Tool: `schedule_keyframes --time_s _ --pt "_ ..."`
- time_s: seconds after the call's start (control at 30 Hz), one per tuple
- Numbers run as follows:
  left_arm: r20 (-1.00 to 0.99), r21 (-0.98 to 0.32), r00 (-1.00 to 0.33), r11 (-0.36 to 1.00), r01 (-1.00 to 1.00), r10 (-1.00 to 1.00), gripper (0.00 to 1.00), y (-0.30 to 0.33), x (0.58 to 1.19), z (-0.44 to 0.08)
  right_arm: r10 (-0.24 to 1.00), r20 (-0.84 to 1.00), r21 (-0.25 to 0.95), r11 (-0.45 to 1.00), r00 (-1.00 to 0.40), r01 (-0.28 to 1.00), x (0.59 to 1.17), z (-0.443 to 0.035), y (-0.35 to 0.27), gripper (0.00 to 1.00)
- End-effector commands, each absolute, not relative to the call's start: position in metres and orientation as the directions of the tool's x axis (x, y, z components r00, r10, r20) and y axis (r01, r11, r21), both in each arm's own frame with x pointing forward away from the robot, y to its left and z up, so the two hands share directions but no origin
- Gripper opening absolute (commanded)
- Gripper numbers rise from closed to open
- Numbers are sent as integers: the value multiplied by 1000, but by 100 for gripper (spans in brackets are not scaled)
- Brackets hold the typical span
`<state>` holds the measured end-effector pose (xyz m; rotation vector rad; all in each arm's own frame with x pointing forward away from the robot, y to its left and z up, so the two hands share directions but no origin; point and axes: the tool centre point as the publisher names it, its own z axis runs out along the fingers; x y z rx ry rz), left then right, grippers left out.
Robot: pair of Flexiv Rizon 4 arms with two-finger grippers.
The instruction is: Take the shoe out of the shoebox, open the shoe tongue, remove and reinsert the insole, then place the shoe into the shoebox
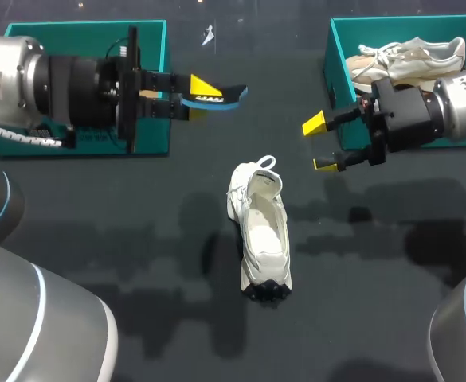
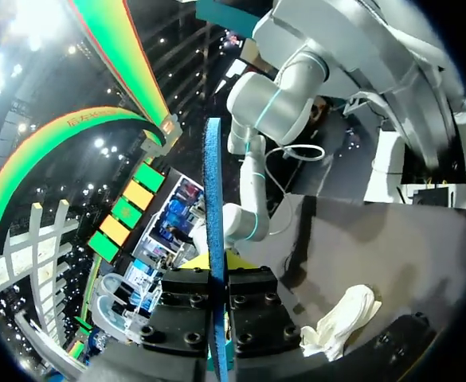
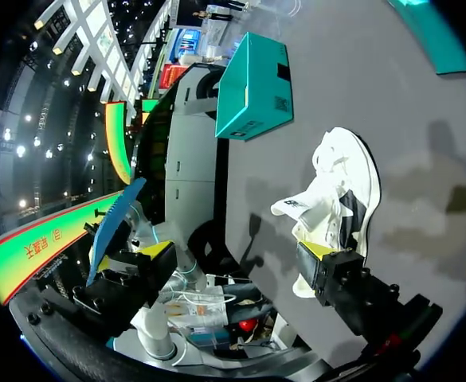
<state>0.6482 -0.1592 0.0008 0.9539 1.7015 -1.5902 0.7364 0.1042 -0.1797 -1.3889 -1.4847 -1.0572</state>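
shoe (image 1: 262, 235) out at frame centre, tongue (image 1: 264, 182) open, insole (image 1: 221, 96) pinched in my left gripper (image 1: 196, 98) — reinserting and boxing remain; right gripper (image 1: 319, 144) spread.

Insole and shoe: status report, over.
Left gripper shut on the blue insole, held above the table. Right gripper open, empty, beside the right shoebox. White shoe on the table between them, tongue lifted. Nothing in the way.

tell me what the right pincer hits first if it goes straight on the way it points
Likely the white shoe on the table, lying ahead of the open right pincer; height is unclear, so it might pass above it.
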Motion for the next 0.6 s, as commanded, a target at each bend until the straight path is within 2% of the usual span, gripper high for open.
schedule_keyframes --time_s 0.03,0.4,0.53,0.6 --pt "-885 -462 -461 1 887 71 0 -161 654 -21 273 961 26 29 -32 999 739 -173 103 100" --pt "-969 -242 -244 44 969 50 0 -180 665 -71 218 976 5 3 -5 1000 744 -148 103 100" --pt "-993 -114 -117 82 990 34 0 -186 663 -84 195 981 -1 -16 4 1000 749 -143 105 100" --pt "-993 -114 -117 82 990 34 0 -186 663 -84 196 980 -15 -19 18 1000 751 -143 105 100"
